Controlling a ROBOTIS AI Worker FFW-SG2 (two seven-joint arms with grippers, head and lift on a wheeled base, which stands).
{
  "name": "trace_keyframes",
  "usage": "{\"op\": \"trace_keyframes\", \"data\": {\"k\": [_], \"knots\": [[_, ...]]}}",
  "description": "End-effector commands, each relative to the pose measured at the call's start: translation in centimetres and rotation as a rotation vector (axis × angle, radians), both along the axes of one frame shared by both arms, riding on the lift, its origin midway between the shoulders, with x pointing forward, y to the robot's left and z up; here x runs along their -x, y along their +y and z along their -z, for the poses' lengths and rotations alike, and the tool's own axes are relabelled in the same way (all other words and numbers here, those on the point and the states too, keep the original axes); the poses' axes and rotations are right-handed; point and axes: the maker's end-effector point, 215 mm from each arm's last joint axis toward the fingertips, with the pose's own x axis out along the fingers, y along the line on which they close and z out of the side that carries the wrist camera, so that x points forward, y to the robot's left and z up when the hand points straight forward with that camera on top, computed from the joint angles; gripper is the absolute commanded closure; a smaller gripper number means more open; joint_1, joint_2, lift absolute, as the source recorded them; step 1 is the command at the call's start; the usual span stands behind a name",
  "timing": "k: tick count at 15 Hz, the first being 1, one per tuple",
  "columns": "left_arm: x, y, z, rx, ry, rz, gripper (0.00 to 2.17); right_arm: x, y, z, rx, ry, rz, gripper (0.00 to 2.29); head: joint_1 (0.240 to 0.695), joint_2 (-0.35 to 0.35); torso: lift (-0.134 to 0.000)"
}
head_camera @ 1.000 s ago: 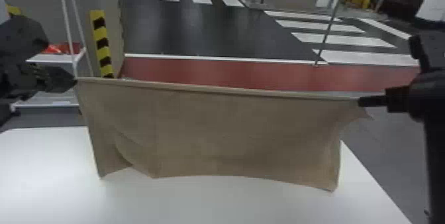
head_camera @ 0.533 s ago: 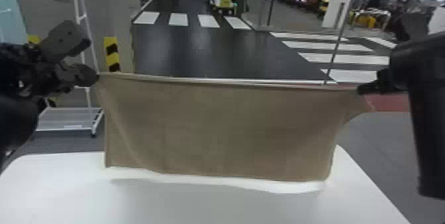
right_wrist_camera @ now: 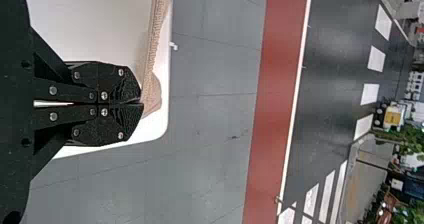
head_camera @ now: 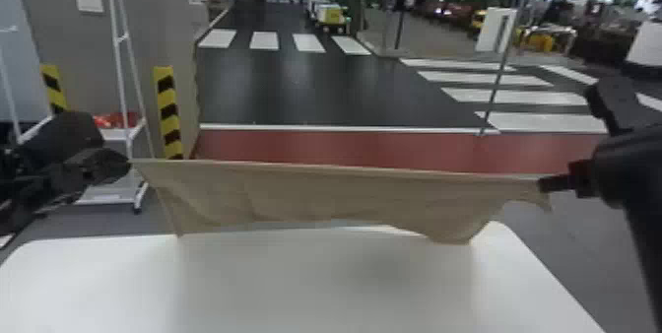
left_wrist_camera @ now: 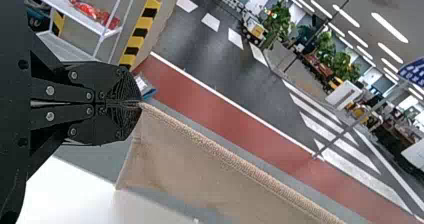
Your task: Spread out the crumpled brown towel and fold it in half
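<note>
Head view: left gripper point(head_camera: 127, 161) mid-left, right gripper point(head_camera: 543, 184) mid-right, both pinching the brown towel point(head_camera: 315, 196) near its top corners, imo best holds for light, floppy cloth.

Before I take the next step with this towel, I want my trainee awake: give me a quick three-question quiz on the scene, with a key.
1. Multiple choice: how do the left tool and the right tool hold the brown towel?
A) One near each end of its upper edge
B) Both at the middle of its upper edge
C) Both on the same corner
2. True or false: the towel is bunched into a ball.
3. Fill in: the table in front of the robot has a ____ top.

Key: 1 A; 2 false; 3 white.
</note>
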Motion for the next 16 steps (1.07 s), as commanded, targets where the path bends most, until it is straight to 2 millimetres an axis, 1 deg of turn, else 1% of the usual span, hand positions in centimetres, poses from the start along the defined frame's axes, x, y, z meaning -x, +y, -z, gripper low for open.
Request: {"op": "trace_keyframes", "data": {"k": [1, 2, 3, 4, 5, 6, 7, 8, 9, 10, 11, 12, 14, 15, 16], "knots": [[6.1, 1.7, 4.5, -0.036, 0.017, 0.013, 2.01, 5.8, 0.6, 5.3, 0.005, 0.029, -0.043, 1.65, 0.461, -0.156, -0.125], [7.9, 2.5, 6.1, -0.043, 0.03, 0.023, 2.01, 7.7, 1.0, 7.0, 0.002, 0.049, -0.056, 1.65, 0.495, -0.156, -0.125], [10.0, 3.4, 8.2, -0.053, 0.054, 0.038, 2.01, 9.4, 2.3, 9.1, -0.003, 0.079, -0.078, 1.65, 0.536, -0.155, -0.125], [11.7, 3.7, 9.2, -0.078, 0.062, 0.053, 2.01, 11.2, 2.6, 10.5, 0.004, 0.101, -0.091, 1.65, 0.577, -0.151, -0.125], [13.9, 4.3, 10.8, -0.098, 0.092, 0.058, 2.01, 13.4, 3.2, 12.2, -0.013, 0.118, -0.114, 1.65, 0.648, -0.137, -0.125], [15.8, 4.6, 11.8, -0.117, 0.111, 0.079, 2.01, 15.0, 4.1, 12.7, -0.028, 0.114, -0.138, 1.65, 0.685, -0.131, -0.125], [17.9, 4.9, 13.4, -0.134, 0.155, 0.104, 2.01, 16.2, 5.1, 13.6, -0.05, 0.122, -0.165, 1.65, 0.695, -0.126, -0.125], [19.4, 4.6, 14.6, -0.158, 0.195, 0.141, 2.01, 17.3, 5.3, 14.4, -0.049, 0.142, -0.179, 1.65, 0.695, -0.118, -0.125], [21.0, 5.0, 15.8, -0.179, 0.238, 0.152, 2.01, 18.2, 5.7, 15.1, -0.043, 0.155, -0.212, 1.65, 0.695, -0.11, -0.125], [22.3, 5.4, 16.4, -0.19, 0.266, 0.155, 2.01, 19.0, 6.3, 15.5, -0.042, 0.155, -0.243, 1.65, 0.695, -0.106, -0.125], [23.3, 5.7, 16.6, -0.2, 0.296, 0.162, 2.01, 19.6, 6.5, 15.5, -0.033, 0.148, -0.265, 1.65, 0.695, -0.097, -0.125], [24.5, 5.7, 16.7, -0.211, 0.334, 0.182, 2.01, 20.0, 6.2, 15.7, -0.039, 0.15, -0.267, 1.65, 0.695, -0.093, -0.125], [25.9, 6.8, 15.6, -0.236, 0.37, 0.188, 2.01, 20.5, 6.0, 15.4, -0.073, 0.139, -0.273, 1.65, 0.695, -0.089, -0.125], [26.4, 7.0, 15.4, -0.245, 0.382, 0.192, 2.01, 20.8, 6.2, 15.0, -0.069, 0.134, -0.293, 1.65, 0.695, -0.089, -0.125], [27.5, 7.3, 15.6, -0.258, 0.409, 0.201, 2.01, 21.1, 6.4, 15.0, -0.068, 0.132, -0.315, 1.65, 0.695, -0.08, -0.125]]}}
